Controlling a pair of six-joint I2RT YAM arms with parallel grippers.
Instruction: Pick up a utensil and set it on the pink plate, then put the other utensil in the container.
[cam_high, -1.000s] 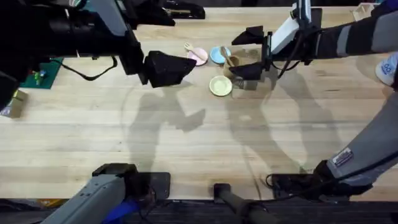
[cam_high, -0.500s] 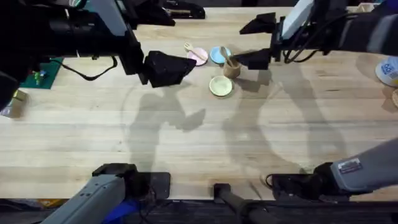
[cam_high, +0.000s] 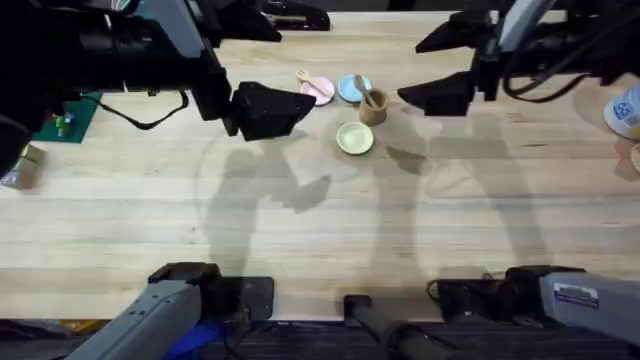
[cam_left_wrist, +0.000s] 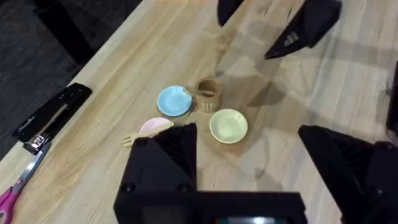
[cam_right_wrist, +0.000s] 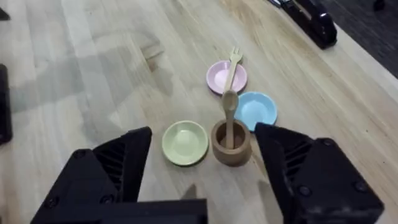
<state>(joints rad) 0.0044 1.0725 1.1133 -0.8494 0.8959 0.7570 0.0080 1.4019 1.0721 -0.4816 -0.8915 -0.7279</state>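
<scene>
The pale wooden fork, the utensil (cam_right_wrist: 233, 66), lies across the pink plate (cam_right_wrist: 226, 77), its tines poking past the rim (cam_high: 303, 76). The other utensil, a small wooden spoon (cam_right_wrist: 229, 116), stands in the brown wooden container (cam_right_wrist: 231, 145) with its bowl leaning out; the container (cam_high: 373, 106) sits between the blue and yellow plates. My right gripper (cam_high: 444, 68) hangs open above the table, right of the container, holding nothing. My left gripper (cam_high: 272, 109) hovers open just left of the pink plate (cam_high: 318, 89), nothing in it.
A light blue plate (cam_high: 351, 88) and a pale yellow plate (cam_high: 354, 137) flank the container. A black stapler (cam_left_wrist: 51, 117) and pink-handled scissors (cam_left_wrist: 13, 191) lie near the table's far edge. A green item (cam_high: 62, 120) sits at the left.
My right gripper has pulled up and away to the right from the container, leaving the spoon standing inside it. The left arm has stayed still.
</scene>
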